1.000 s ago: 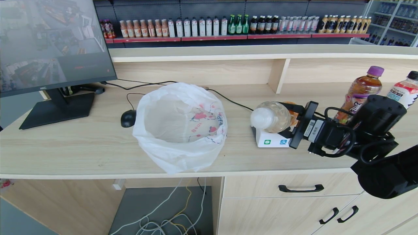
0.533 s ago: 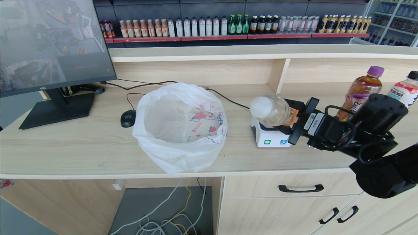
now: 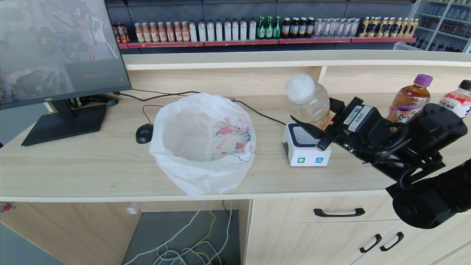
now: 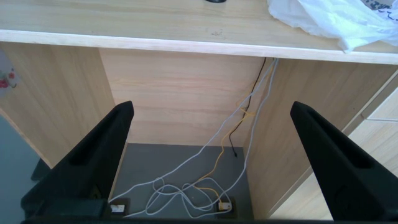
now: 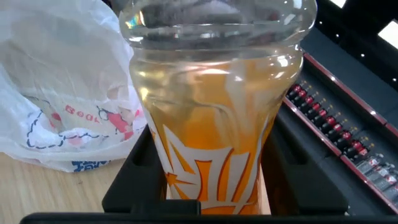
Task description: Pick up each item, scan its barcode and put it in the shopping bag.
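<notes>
My right fingers [image 3: 309, 131] pinch the white-capped bottle [image 3: 307, 97] at its orange label and hold it tilted just above the scanner [image 3: 305, 152], so I judge the scan is in hand and the drop into the shopping bag [image 3: 198, 176] beside it is not yet done. My left fingers [image 4: 93, 162] are spread wide, holding nothing, below the edge of the surface [image 3: 92, 162]. The bag seems to contain no item yet, and the purple-capped bottle [image 3: 410, 99] and the black-capped bottle [image 3: 456, 99] stand at the far right, so most work is left.
</notes>
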You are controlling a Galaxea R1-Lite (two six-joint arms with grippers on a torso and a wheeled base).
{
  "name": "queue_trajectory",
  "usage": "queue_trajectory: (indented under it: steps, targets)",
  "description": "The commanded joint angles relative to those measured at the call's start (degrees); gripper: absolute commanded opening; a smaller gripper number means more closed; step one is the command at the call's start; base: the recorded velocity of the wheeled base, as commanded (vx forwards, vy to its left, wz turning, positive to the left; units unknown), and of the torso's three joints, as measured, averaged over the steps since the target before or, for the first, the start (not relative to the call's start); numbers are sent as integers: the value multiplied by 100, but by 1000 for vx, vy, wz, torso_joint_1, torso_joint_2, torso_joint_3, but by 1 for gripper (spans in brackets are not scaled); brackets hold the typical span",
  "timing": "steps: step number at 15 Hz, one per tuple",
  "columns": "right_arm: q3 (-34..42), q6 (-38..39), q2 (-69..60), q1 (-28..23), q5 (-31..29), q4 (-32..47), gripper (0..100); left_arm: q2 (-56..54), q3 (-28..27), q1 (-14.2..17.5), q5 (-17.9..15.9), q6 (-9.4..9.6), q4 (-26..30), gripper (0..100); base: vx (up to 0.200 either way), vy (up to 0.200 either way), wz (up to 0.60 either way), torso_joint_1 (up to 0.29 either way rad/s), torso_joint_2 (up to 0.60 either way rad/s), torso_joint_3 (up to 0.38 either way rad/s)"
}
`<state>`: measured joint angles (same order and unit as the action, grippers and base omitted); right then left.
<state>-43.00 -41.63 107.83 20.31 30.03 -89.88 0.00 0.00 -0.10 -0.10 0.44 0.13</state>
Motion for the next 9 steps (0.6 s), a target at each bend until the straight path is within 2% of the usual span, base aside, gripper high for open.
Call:
queue_trajectory:
  steps: [1,2,4,5,6,7,9]
  targets:
    - [-86,155,-95,421,-181,-12,0,0,0,1,1,0,4,100,0,0,0,0,0,0]
    - [-86,287,-121,571,-269,-12,0,0,0,10,1,0,4,100,0,0,0,0,0,0]
    - [-156,1096,-306,922,-1095,-12,0,0,0,1,1,0,-5,100,0,0,0,0,0,0]
    - [-183,1289,-350,975,-1324,-12,0,0,0,1,1,0,4,100,0,0,0,0,0,0]
    - [-236,1808,-385,1063,-1878,-12,0,0,0,1,1,0,-5,100,0,0,0,0,0,0]
    - [-236,2194,-438,1054,-2141,-12,0,0,0,1,1,0,4,100,0,0,0,0,0,0]
    - [-236,2862,-535,1045,-2308,-12,0,0,0,1,1,0,-5,100,0,0,0,0,0,0]
